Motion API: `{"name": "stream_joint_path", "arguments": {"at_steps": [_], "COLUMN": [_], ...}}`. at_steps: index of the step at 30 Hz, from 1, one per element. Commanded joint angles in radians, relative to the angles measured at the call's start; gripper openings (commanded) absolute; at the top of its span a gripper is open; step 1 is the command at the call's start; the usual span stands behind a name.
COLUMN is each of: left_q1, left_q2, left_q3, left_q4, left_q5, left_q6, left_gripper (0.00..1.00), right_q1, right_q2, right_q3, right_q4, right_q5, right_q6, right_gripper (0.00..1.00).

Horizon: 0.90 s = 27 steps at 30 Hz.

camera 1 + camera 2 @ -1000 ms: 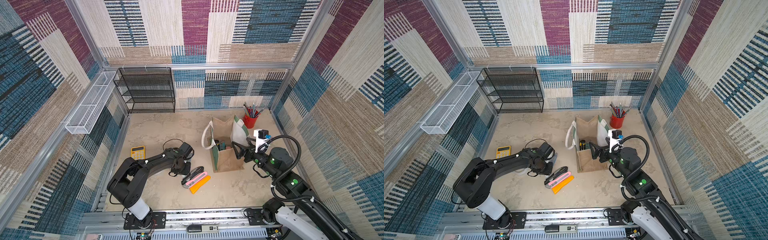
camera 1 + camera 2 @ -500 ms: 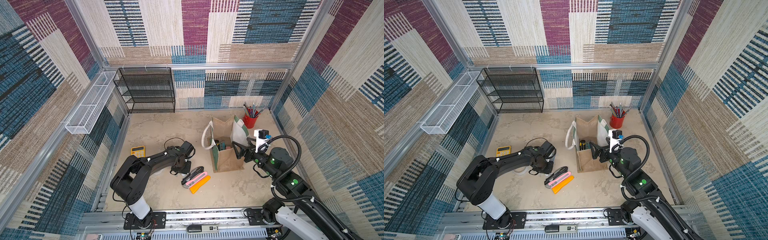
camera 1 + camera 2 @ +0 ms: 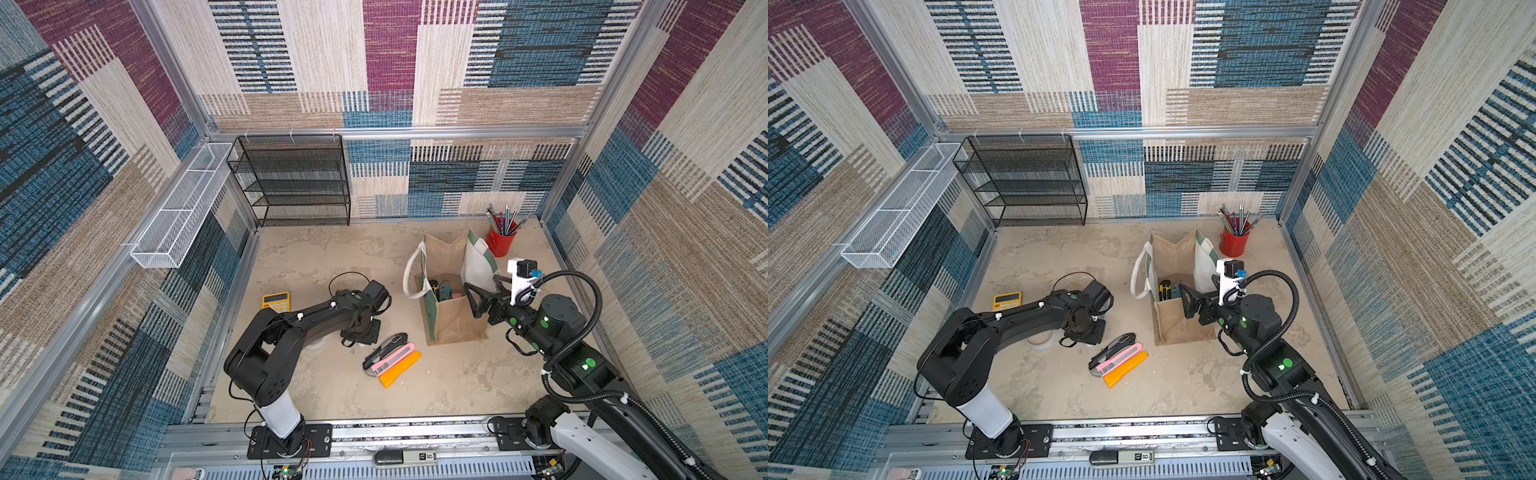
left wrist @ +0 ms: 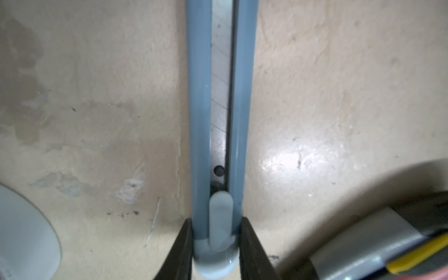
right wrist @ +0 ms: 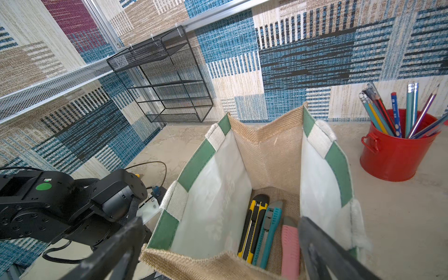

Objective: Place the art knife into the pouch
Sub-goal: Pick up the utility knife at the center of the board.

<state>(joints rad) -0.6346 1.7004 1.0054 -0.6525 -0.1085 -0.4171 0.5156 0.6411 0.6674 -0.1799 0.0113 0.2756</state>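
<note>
The left gripper (image 4: 215,244) is pressing its two dark fingers (image 4: 180,247) against either side of a grey-blue art knife (image 4: 219,121), jaws narrowed to the width of the handle near its rounded end cap, with the pale slider between them and the segmented blade lying in its slot; the knife is lying flat on the beige table (image 4: 339,84). In both top views this gripper (image 3: 360,332) is sitting low, just left of the pouch (image 3: 453,320), and the knife is hidden under the arm. Just beside it, toward the front rail from the pouch, three more cutters are lying side by side: a black one (image 3: 384,348), a pink one (image 3: 395,358) and an orange one (image 3: 400,370). A roll of clear tape (image 3: 1039,341) is partly showing under the left arm, and a yellow calculator (image 3: 276,301) is lying farther left of the pouch. The right gripper (image 5: 218,252) is standing wide open and holding nothing, its fingers (image 5: 322,252) held high above the near right side of the pouch (image 5: 218,198). The pouch is standing upright and open, and inside it a yellow-and-black cutter (image 5: 253,228), a teal one (image 5: 269,232) and a pink one (image 5: 289,249) are lying on the bottom. Behind the pouch to the right a red cup (image 3: 502,243) of pencils is standing, and well behind it to the left a black wire shelf (image 3: 291,183) is standing against the back wall.
</note>
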Motion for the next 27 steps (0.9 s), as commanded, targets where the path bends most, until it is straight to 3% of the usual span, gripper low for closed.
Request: {"name": "stream_joint_path", "arguments": {"at_steps": [1, 19, 27], "left_q1": [0.001, 0.003, 0.001], "left_q2": [-0.007, -0.101, -0.206], "left_q3": [0.006, 0.038, 0.114], "left_q4": [-0.054, -0.110, -0.173], "left_q5": [-0.043, -0.086, -0.041], "left_q6": [0.022, 0.033, 0.038], "left_gripper": [0.18, 0.14, 0.12], "right_q1": [0.000, 0.001, 0.000], "right_q2": [-0.001, 0.024, 0.049], "right_q3": [-0.001, 0.006, 0.012], "right_q4": [0.020, 0.038, 0.053], "right_q5": [0.017, -0.001, -0.002], "right_q6": [0.011, 0.005, 0.002], "right_gripper": [1.00, 1.00, 1.00]}}
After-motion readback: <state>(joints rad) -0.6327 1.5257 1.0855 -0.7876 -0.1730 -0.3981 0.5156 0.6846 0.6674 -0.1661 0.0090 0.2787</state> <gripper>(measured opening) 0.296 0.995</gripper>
